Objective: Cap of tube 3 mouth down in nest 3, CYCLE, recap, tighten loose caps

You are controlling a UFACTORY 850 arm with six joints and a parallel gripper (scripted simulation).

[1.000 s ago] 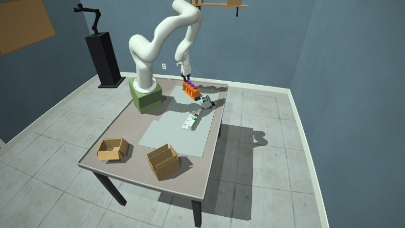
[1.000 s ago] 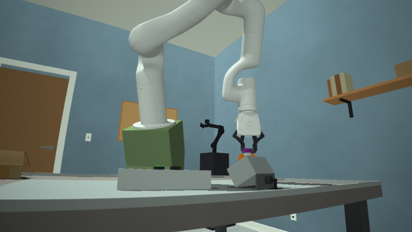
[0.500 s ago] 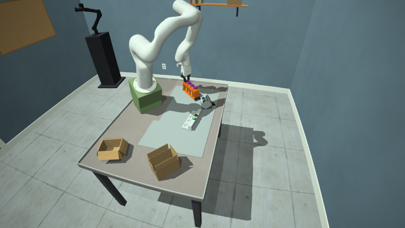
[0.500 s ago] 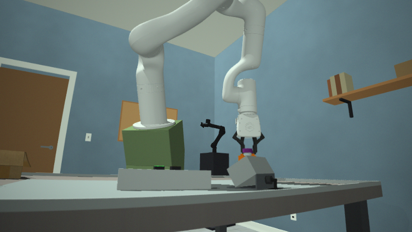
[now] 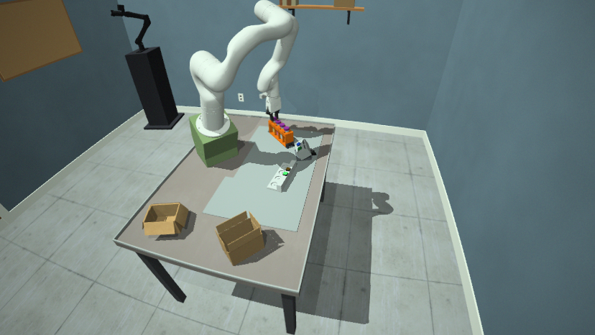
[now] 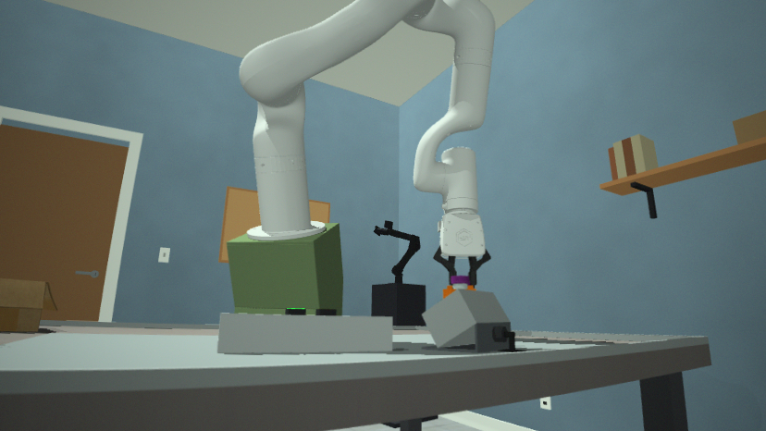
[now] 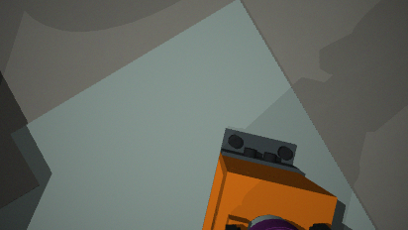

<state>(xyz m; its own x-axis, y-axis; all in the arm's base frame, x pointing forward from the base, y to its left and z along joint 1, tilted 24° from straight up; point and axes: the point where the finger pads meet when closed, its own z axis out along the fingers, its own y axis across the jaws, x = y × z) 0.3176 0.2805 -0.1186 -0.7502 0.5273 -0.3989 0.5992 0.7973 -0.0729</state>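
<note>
The orange tube rack (image 5: 279,133) (image 7: 267,190) stands at the back of the table, with purple caps (image 5: 282,124) on its tubes. My gripper (image 5: 273,115) (image 6: 460,279) stands upright over the rack's far end. Its fingers are closed on the purple cap (image 6: 459,279) (image 7: 271,224) of that end tube. The cap is at the bottom edge of the wrist view. The grey cap tray (image 5: 278,183) (image 6: 305,334) lies nearer the front, with its green lamp (image 5: 285,172) (image 6: 294,310) lit and its nests looking empty. The grey key housing (image 5: 305,152) (image 6: 466,315) with the blue key (image 5: 298,143) sits between rack and tray.
Two open cardboard boxes (image 5: 165,218) (image 5: 240,238) stand on the near part of the table. The arm's green pedestal (image 5: 214,145) (image 6: 284,270) is left of the rack. A pale mat (image 5: 249,195) lies under the stations. The table's right edge is close to the housing.
</note>
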